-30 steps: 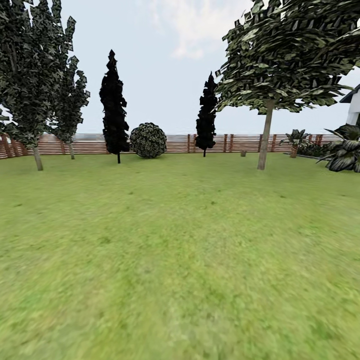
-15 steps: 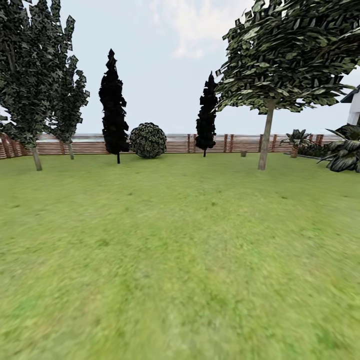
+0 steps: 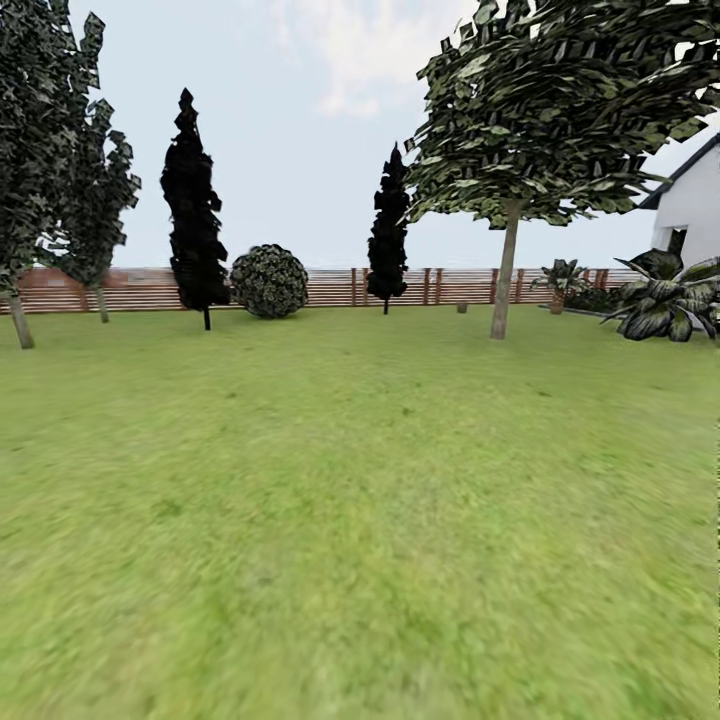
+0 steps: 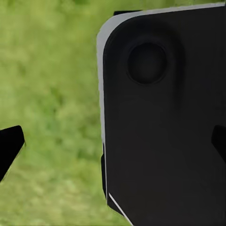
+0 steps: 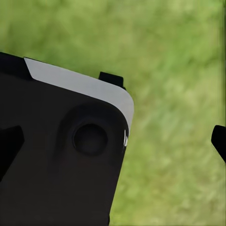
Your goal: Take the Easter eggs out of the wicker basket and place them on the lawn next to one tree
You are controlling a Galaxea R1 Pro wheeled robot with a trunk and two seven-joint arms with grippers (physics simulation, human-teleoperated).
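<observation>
1. Compared with a moment earlier, the whole head view had slid left and more of the white house (image 3: pixel 690 205) showed at the right; I judged this a turn of the robot, not movement of the garden's things.
2. That suggested a search or transit step: no basket or eggs were visible, so nothing could be said of where they lay or how they pointed.
3. The broad-leaved tree (image 3: pixel 505 270) stood upright on the lawn (image 3: pixel 360 520), its trunk's long axis vertical, before the fence (image 3: pixel 330 287).
4. The left hand (image 4: pixel 113 146) and right hand (image 5: pixel 113 143) both showed dark fingertips well apart over grass, released and empty.
</observation>
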